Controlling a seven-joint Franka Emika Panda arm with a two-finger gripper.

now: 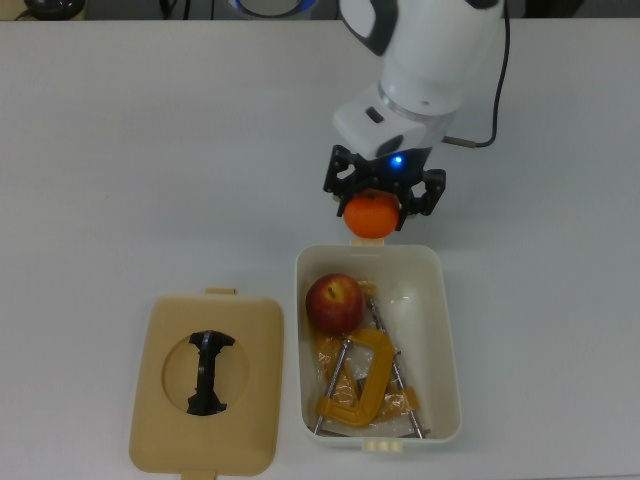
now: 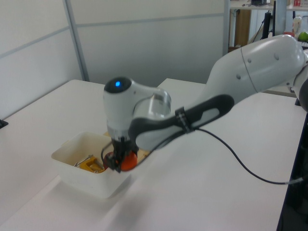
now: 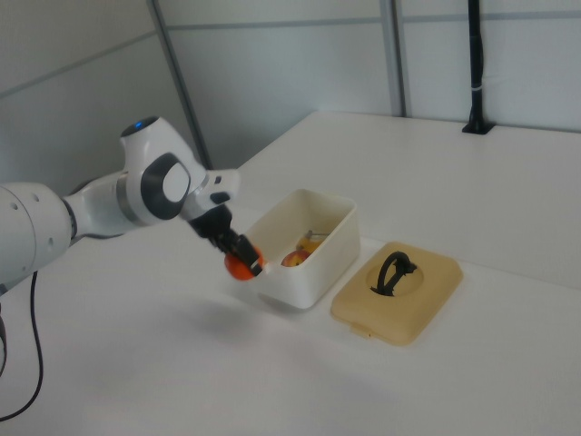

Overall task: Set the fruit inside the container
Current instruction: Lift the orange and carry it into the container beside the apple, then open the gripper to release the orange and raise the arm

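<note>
Above container (image 1: 448, 330) short-end rim: tool (image 1: 378, 200) pinching mandarin (image 1: 372, 216), airborne; apple (image 1: 334, 302) already inside.

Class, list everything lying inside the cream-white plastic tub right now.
Inside the cream-white rectangular plastic tub: a dark red apple and orange-yellow metal C-clamps. The clamps cover part of the floor, so anything beneath them is hidden.
</note>
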